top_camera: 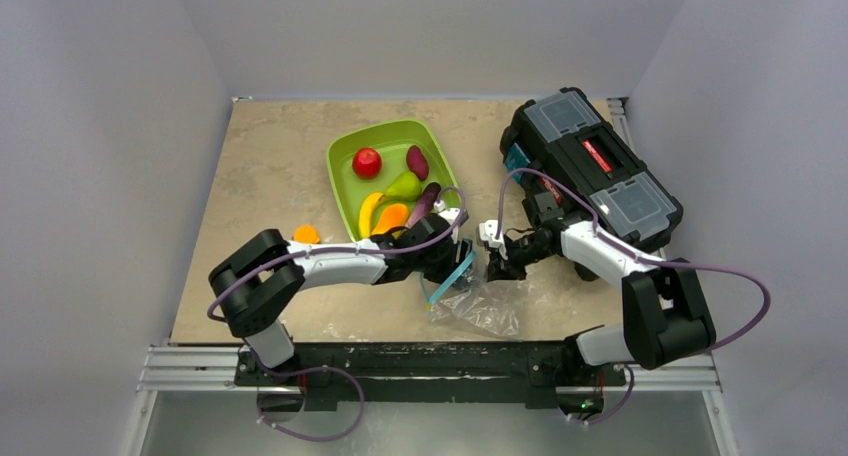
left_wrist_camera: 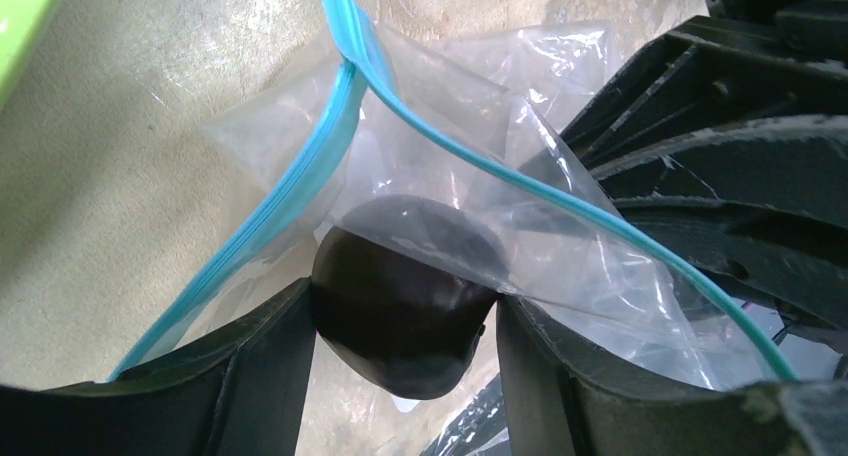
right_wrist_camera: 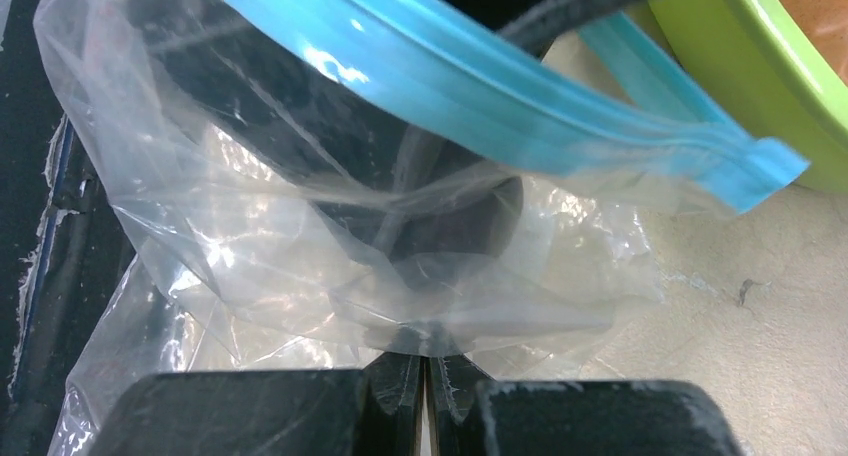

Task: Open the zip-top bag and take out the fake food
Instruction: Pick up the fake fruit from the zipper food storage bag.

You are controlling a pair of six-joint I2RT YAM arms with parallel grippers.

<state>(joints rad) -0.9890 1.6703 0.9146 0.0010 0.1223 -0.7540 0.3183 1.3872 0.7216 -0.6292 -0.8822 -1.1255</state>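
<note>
Extracting dark fake food point(left_wrist_camera: 395, 316) from zip-top bag point(left_wrist_camera: 300, 176).
Left fingers point(left_wrist_camera: 250, 376) grip it, right fingers point(right_wrist_camera: 250, 416) pinch bag; withdraw straight.

The left arm point(top_camera: 335, 264) and right arm point(top_camera: 600, 248) reach inward, wrists nearly meeting. The left gripper point(left_wrist_camera: 400, 306) has its jaws clamped on a dark piece point(left_wrist_camera: 390, 271). The right gripper point(right_wrist_camera: 425, 374) has its jaws pinched on the bag point(right_wrist_camera: 300, 236).

Pale walls point(top_camera: 110, 126), beige marbled tabletop point(top_camera: 270, 161)
</note>
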